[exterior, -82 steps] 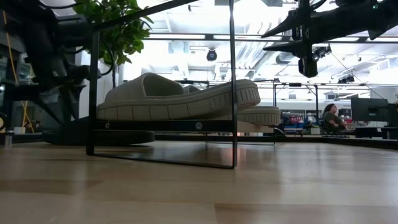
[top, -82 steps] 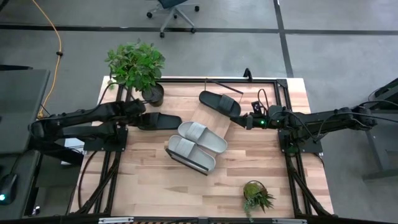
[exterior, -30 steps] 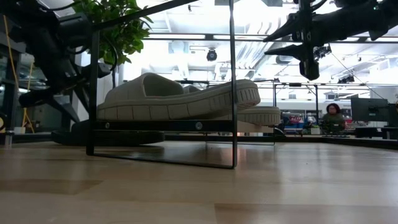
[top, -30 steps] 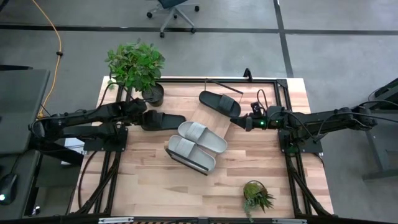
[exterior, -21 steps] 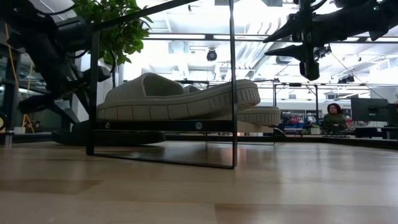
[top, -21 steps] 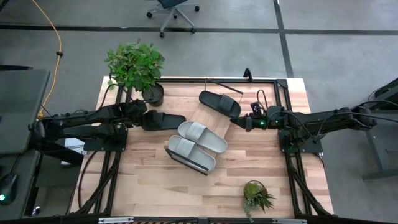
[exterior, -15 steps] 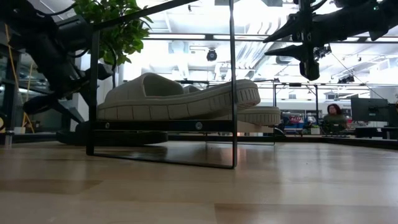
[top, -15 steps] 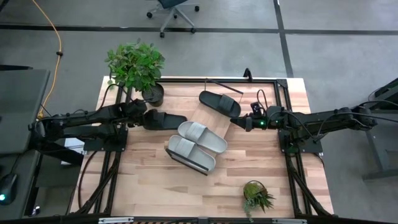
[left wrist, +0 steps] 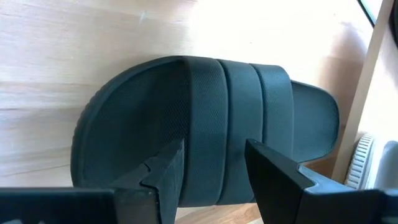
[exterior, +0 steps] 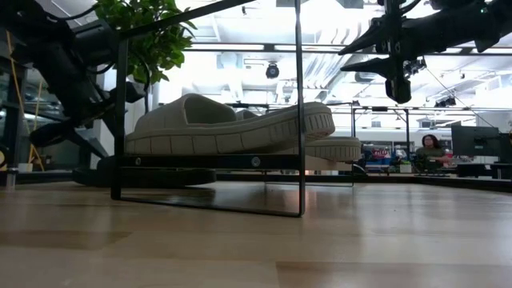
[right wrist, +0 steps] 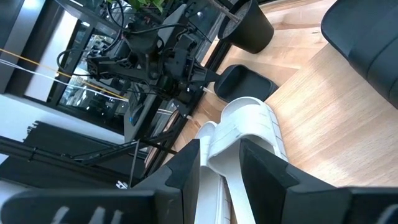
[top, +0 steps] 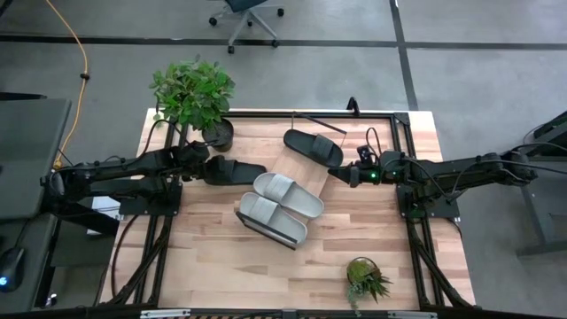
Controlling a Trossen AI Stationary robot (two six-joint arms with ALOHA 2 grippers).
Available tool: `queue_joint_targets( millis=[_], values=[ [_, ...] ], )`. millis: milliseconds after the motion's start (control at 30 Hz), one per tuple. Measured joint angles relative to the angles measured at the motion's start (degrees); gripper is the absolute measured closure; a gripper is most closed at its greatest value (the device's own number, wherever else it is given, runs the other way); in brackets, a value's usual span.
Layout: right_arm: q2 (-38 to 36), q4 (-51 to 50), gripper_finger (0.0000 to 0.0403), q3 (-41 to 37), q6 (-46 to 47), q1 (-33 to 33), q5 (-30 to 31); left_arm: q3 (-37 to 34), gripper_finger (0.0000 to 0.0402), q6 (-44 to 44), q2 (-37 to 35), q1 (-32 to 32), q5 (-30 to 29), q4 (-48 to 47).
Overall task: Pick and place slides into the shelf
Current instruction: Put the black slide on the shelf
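Two pale grey-green slides lie side by side on the shelf, a light plank on a dark wire frame. One black slide lies across the shelf's far end. The other black slide rests sole-down on the table, left of the shelf. My left gripper is part open on it at its left end. My right gripper hangs open in the air to the right of the shelf, nothing between its fingers. My left gripper has the black slide's wide ribbed strap between its two fingers, coming slantwise down from the table's left. The fingers' own bodies hide the exact points of touch. The slide's sole lies flat on the table.
A large potted plant stands at the table's far left corner, close behind my left arm. A small plant sits near the front right. Bare wood lies in front of the shelf. A person sits far off in the room.
My left gripper has turned slightly at the wrist while staying on the black slide, which remains on the table.
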Motion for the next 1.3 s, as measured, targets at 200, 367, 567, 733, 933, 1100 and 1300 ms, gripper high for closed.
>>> queue_joint_targets(
  millis=[200,367,567,733,933,1100,1300],
  values=[
    [0.0,0.0,0.0300,0.0,0.0,0.0,0.0,0.0,0.0262,0.0,0.0,0.0,0.0,-1.0],
    [0.0,0.0,0.0300,0.0,-0.2,0.0,0.0,0.0,0.0313,0.7,0.0,0.0,0.2,-1.2],
    [0.0,0.0,0.0300,0.0,-0.2,0.0,0.0,0.0,0.0374,0.8,0.0,0.0,0.2,-1.2],
    [0.0,0.0,0.0300,0.0,-0.2,0.0,0.0,0.0,0.0398,0.9,0.0,0.0,0.2,-1.2],
    [0.0,0.0,0.0300,0.0,-0.6,0.0,0.0,0.0,0.0388,0.8,0.0,0.0,0.2,-1.2],
    [0.0,0.0,0.0300,0.0,-0.6,0.0,0.0,0.0,0.0387,0.2,0.0,0.0,0.2,-1.3],
    [0.0,0.0,0.0300,0.0,-0.6,0.0,0.0,0.0,0.0376,0.0,0.0,0.0,0.7,-1.2]
  ],
)
